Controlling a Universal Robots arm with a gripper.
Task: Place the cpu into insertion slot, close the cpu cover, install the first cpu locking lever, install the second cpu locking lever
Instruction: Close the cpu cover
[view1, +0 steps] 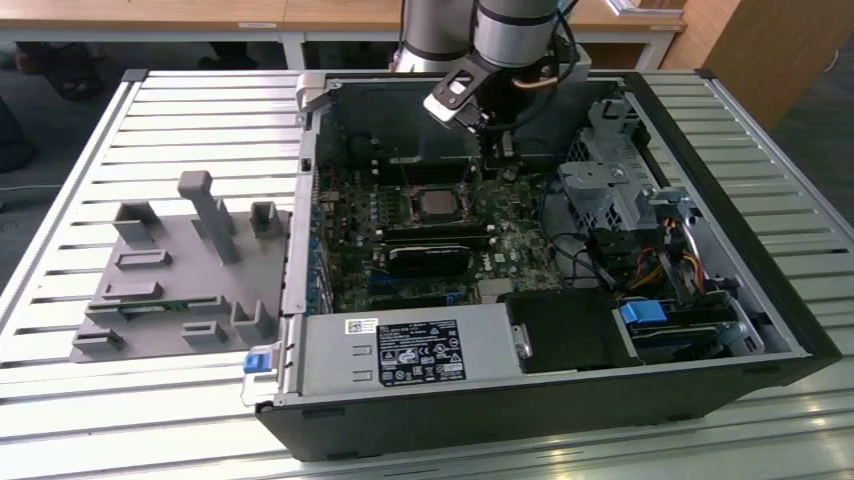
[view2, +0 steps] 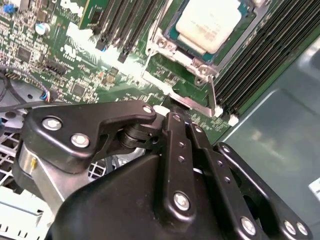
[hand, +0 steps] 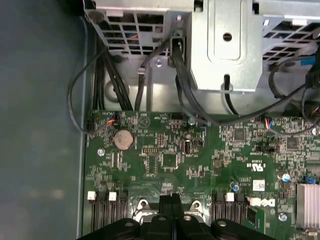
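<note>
Inside case (view1: 534, 412), gripper (view1: 497, 168) downward beside cpu (view1: 437, 203).

Sq. silver cpu (view2: 209, 22) flat in insertion slot (view2: 181, 53)

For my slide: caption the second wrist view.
Black gripper beside the silvery-rimmed square insertion slot, the pale silver-grey square cpu seated inside.

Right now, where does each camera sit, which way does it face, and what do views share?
Exterior view: off the arm, looking down into the open computer case on the table; the arm and gripper show.
First wrist view: on the wrist, facing over the shut gripper across the green board to the drive cage.
Second wrist view: on the wrist, facing past the gripper to the cpu.
Shared: gripper and green board in both wrist views; cpu in exterior and second wrist views.
</note>
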